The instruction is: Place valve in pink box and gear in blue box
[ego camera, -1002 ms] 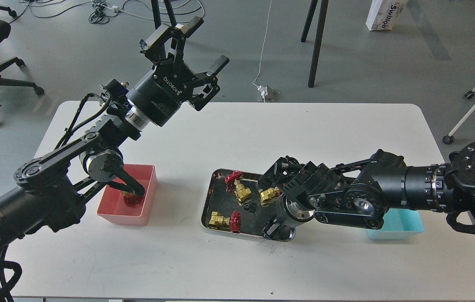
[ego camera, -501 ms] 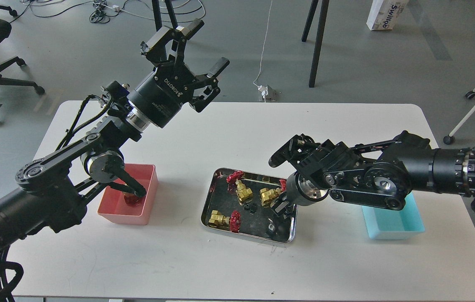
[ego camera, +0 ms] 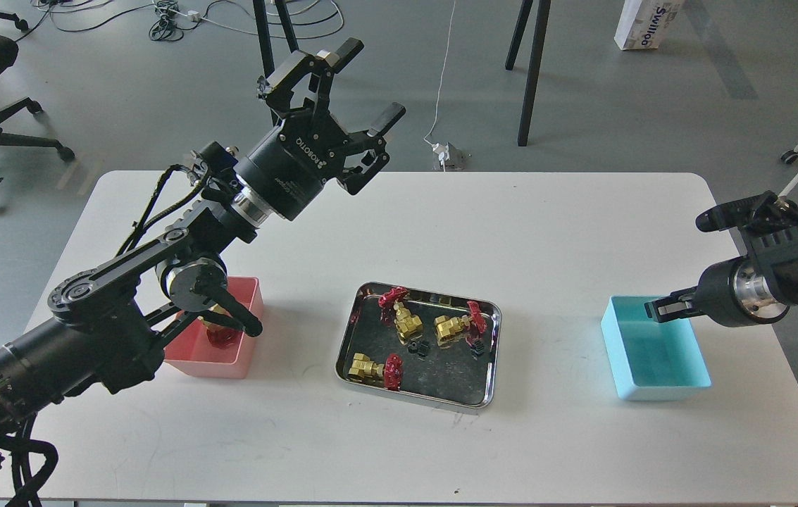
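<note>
While the white rounded tabletop (ego camera: 399,232) fills the middle of the frame, the left end effector (ego camera: 342,88) is raised in the upper left, its two black fingers spread wide apart and holding nothing. Below it, at the lower left, the salmon-pink plastic box (ego camera: 240,355) sits on the tabletop, partly hidden by the left arm; a brass valve with a dark red handwheel (ego camera: 219,332) lies inside it. At centre, a shiny steel tray (ego camera: 370,296) holds three more brass valves with red handwheels, one at its upper left (ego camera: 400,315), one at its upper right (ego camera: 458,327) and one at its lower left (ego camera: 374,368), plus a few tiny black toothed gears (ego camera: 418,348) between them. At the right, the light cyan plastic box (ego camera: 659,384) stands well apart from the tray. The right end effector (ego camera: 680,264) reaches in from the right edge above the cyan box's far rim; its fingers are nearly closed, with nothing visible between them.
</note>
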Robot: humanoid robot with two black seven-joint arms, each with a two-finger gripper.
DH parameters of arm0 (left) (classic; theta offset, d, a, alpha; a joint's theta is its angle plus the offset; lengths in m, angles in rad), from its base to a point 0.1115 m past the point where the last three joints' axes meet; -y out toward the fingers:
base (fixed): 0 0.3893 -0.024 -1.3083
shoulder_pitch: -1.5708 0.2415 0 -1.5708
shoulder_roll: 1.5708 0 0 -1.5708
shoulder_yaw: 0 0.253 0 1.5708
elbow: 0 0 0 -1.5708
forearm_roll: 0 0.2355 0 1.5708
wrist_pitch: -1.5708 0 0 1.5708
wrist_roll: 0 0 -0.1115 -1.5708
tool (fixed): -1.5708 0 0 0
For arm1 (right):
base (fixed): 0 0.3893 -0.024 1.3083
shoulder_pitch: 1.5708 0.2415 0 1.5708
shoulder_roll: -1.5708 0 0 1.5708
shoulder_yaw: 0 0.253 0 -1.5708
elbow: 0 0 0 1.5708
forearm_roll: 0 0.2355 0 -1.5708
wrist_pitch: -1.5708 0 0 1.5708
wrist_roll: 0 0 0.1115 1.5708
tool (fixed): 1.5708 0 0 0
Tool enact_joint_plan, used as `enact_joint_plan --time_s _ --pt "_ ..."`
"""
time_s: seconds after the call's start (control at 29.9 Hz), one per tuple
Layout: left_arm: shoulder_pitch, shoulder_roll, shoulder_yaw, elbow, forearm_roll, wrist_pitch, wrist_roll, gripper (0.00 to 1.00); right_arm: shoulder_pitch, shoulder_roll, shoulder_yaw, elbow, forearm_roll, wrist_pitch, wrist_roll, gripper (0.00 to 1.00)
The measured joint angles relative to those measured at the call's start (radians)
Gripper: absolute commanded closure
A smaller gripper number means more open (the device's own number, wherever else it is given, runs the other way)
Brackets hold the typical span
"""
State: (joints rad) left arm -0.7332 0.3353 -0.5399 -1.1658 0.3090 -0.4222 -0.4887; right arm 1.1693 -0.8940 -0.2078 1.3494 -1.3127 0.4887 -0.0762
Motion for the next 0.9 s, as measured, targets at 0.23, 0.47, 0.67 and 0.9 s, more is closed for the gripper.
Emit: enact_joint_plan --time_s 0.23,0.47,0.67,0.9 --pt "0.0 0.003 0.0 0.0 0.001 -0.001 0.0 0.13 -0.08 -0.014 0.063 -0.012 -0.008 0.0 -0.007 0.49" --pt "0.0 0.002 0.0 0.0 0.001 -0.001 0.0 0.13 -0.087 -0.011 0.078 -0.014 0.005 0.0 -0.009 0.0" --pt "-0.013 0.001 0.0 0.042 0.001 -0.002 0.0 0.13 -0.087 -0.018 0.167 -0.038 0.041 0.0 -0.007 0.0" --pt "-0.093 0.008 0.003 0.162 0.001 -0.013 0.0 0.1 -0.102 -0.003 0.512 -0.261 0.613 0.0 0.008 0.0"
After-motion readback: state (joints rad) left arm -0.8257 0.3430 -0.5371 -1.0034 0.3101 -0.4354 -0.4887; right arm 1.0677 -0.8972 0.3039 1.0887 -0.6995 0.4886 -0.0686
